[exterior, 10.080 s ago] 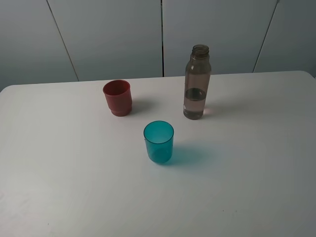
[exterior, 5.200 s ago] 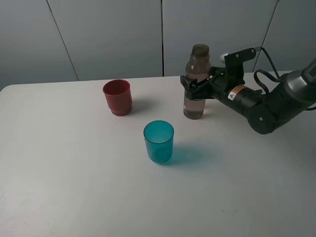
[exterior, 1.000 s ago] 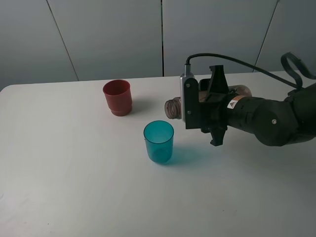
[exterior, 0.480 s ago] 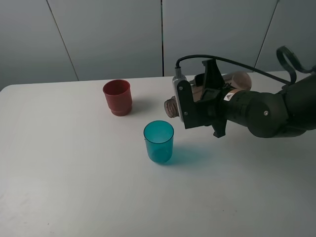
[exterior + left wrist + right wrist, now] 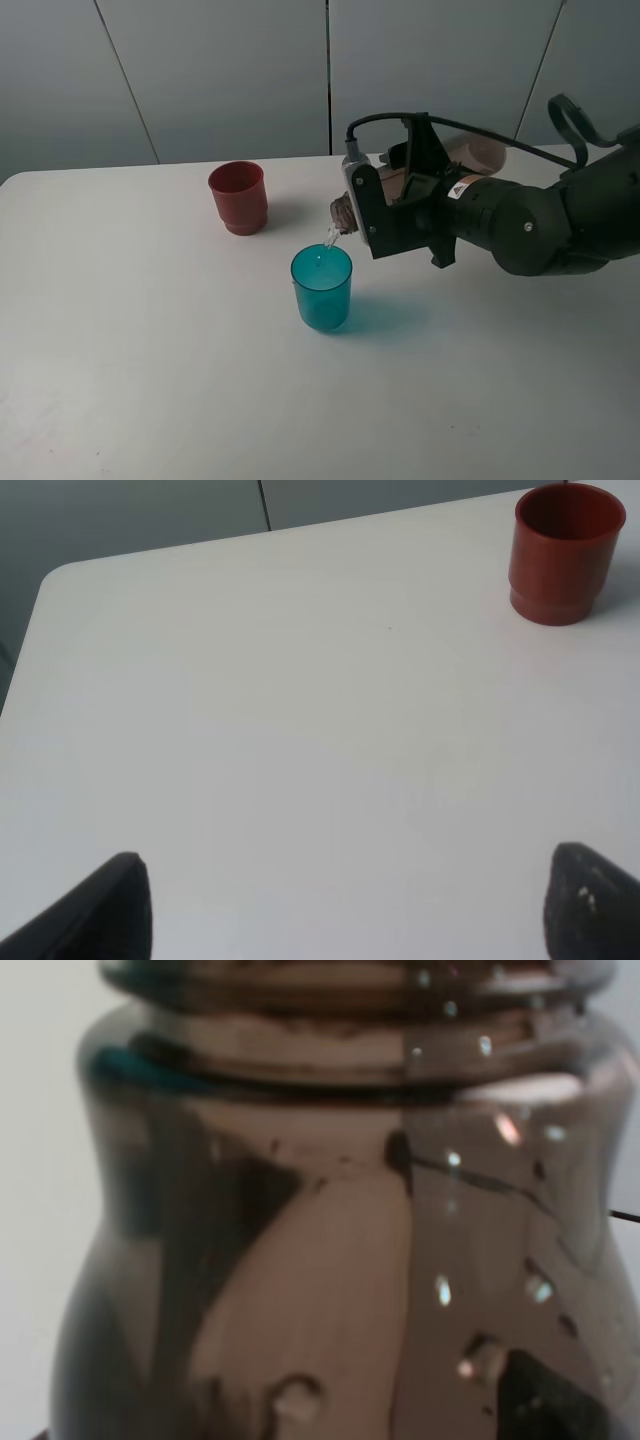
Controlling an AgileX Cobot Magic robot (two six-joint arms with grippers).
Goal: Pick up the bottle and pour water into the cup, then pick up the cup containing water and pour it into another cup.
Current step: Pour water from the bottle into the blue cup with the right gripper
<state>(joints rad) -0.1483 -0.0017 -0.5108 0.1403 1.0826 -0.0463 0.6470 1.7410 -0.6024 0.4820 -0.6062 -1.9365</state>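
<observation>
My right gripper (image 5: 418, 188) is shut on the smoky grey-brown bottle (image 5: 484, 153) and holds it tipped almost level above the table. The bottle's open neck (image 5: 344, 212) points left, just above the rim of the teal cup (image 5: 321, 288). A thin stream of water (image 5: 330, 238) falls from the neck into that cup. The bottle's shoulder and neck fill the right wrist view (image 5: 330, 1240). The red cup (image 5: 238, 197) stands upright to the back left and also shows in the left wrist view (image 5: 565, 552). My left gripper (image 5: 350, 920) is open and empty over bare table, far from the cups.
The white table (image 5: 150, 380) runs back to a grey panelled wall (image 5: 220, 70). The right arm's black body and cable (image 5: 530, 230) hang over the right half of the table. The left arm is out of the exterior view.
The right gripper has tipped the bottle further and shifted it slightly up and left; its neck now reaches the teal cup's rim and water has started to run out. The cups have not moved.
</observation>
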